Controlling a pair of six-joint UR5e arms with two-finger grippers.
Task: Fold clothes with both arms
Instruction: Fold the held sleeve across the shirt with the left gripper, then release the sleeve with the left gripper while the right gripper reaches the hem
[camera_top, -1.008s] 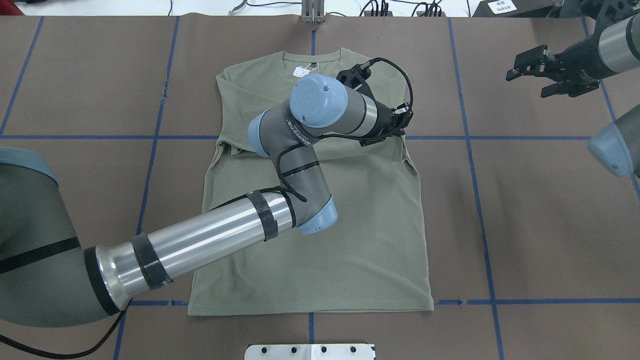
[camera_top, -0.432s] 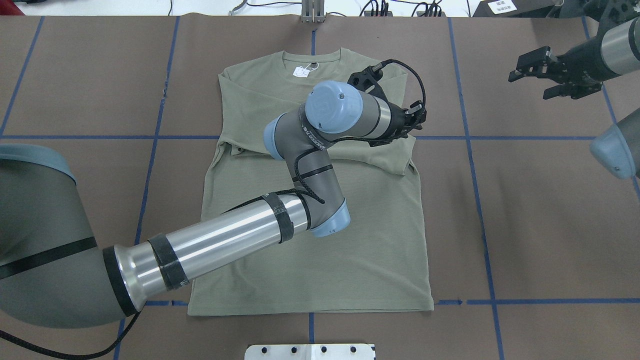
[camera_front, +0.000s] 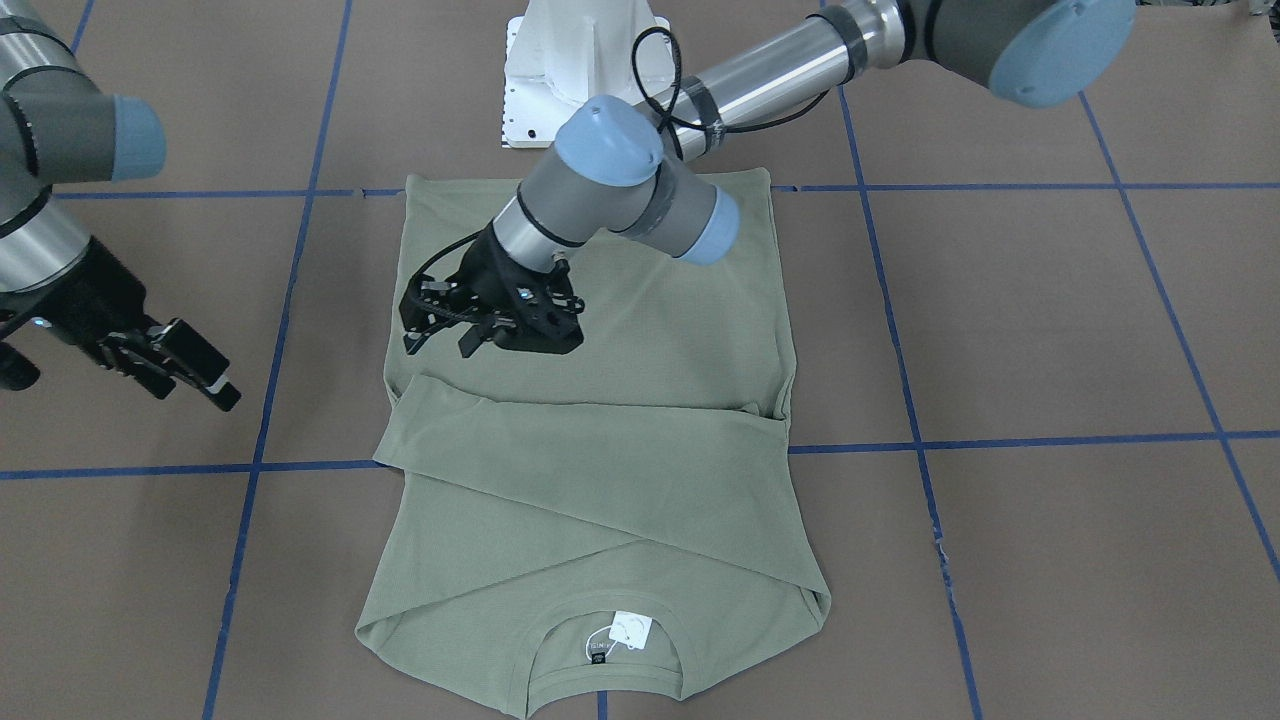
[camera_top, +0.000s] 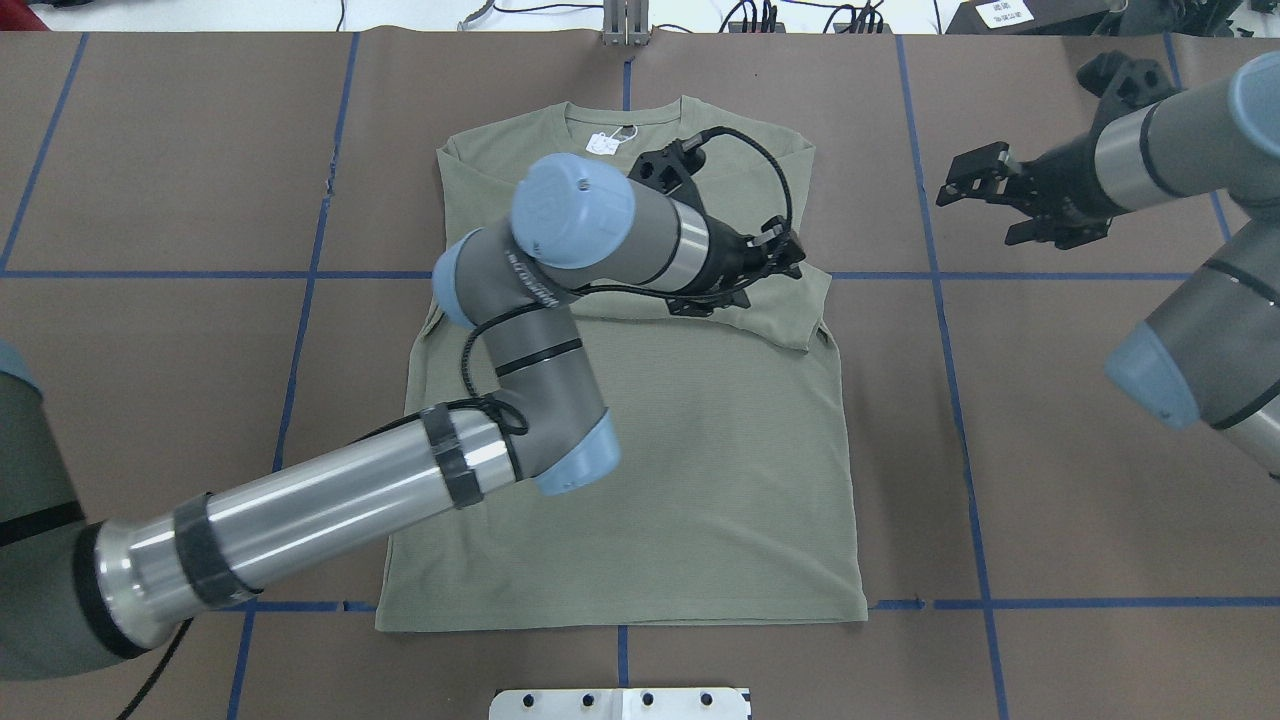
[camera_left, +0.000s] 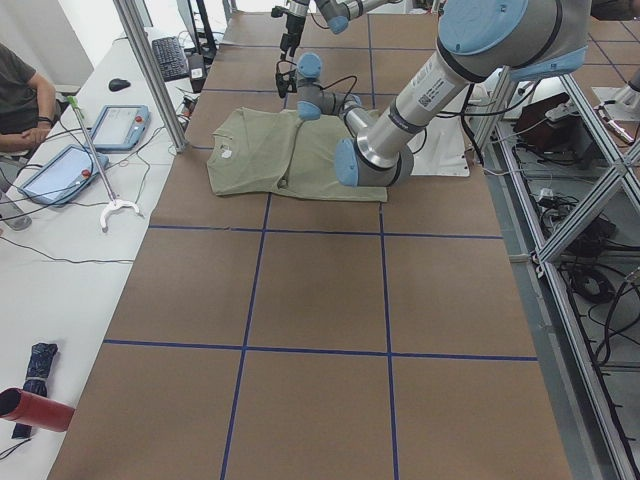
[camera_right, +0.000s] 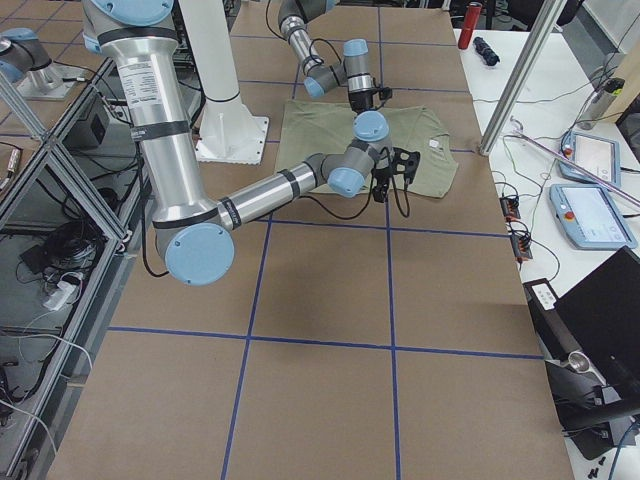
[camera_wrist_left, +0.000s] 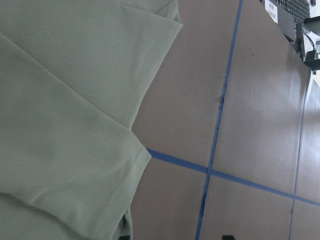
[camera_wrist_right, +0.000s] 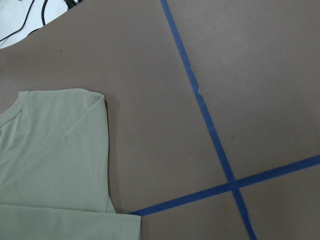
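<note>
Starting from the left of the overhead view, the left arm reaches in over the table and crosses above the sage-green long-sleeved shirt. The shirt lies flat in the middle of the table, with its collar at the far side from the robot and its hem at the near side.

Both sleeves are already laid across the chest. The upper sleeve makes a band from one side to the other, and its cuff sticks out a little over the side edge of the body.

The left gripper hangs just above this sleeve, near the cuff. Its fingers look spread and nothing is between them, so the cloth seems to be released.

More to the right, well apart from the shirt, the right gripper hovers over bare table with its fingers also apart and empty.

In my judgement the sleeve step is finished and the main part is left. The body is at full length, so it is not yet folded in half or in thirds, and the overhanging cuff may need a small correction first
</note>
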